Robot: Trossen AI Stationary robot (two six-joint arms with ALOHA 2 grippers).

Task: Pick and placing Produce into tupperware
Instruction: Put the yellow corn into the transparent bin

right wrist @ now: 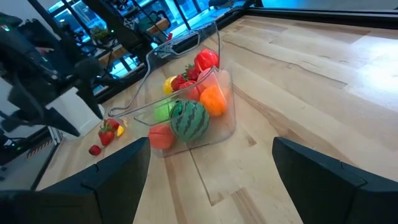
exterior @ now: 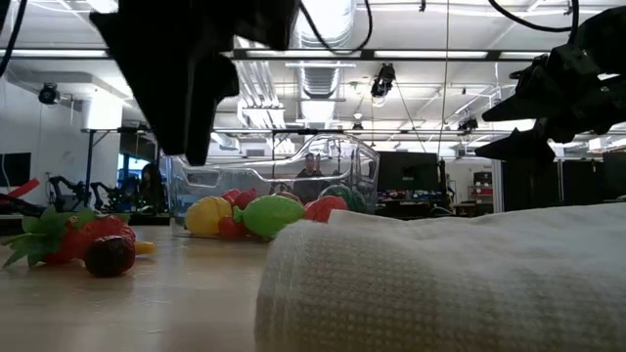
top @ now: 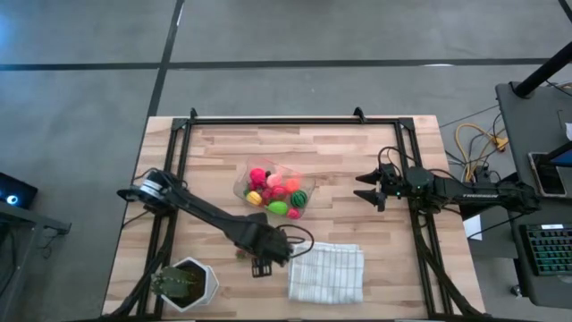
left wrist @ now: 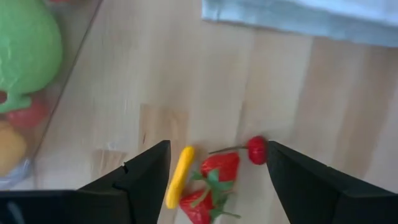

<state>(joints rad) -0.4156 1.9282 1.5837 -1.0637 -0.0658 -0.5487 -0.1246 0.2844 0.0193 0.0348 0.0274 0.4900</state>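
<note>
The clear tupperware [top: 273, 190] sits mid-table, its floor flat on the wood, and holds pink, orange, yellow and green produce plus a striped dark green ball [right wrist: 188, 120]. Loose on the table near its near-left side lie two red strawberries [left wrist: 214, 177], a yellow piece [left wrist: 179, 175] and a red cherry [left wrist: 257, 150]. My left gripper [left wrist: 217, 149] hangs open above these loose pieces, one finger on either side, touching none of them; the high view shows the left gripper [top: 261, 264] beside the cloth. My right gripper [top: 362, 192] waits open, right of the tupperware and off the table.
A folded white cloth [top: 326, 273] lies at the near edge, right of my left gripper. A potted green plant in a white hexagonal pot [top: 188, 284] stands at the near-left corner. Black frame rails [top: 179, 161] run along the table's left, far and right sides.
</note>
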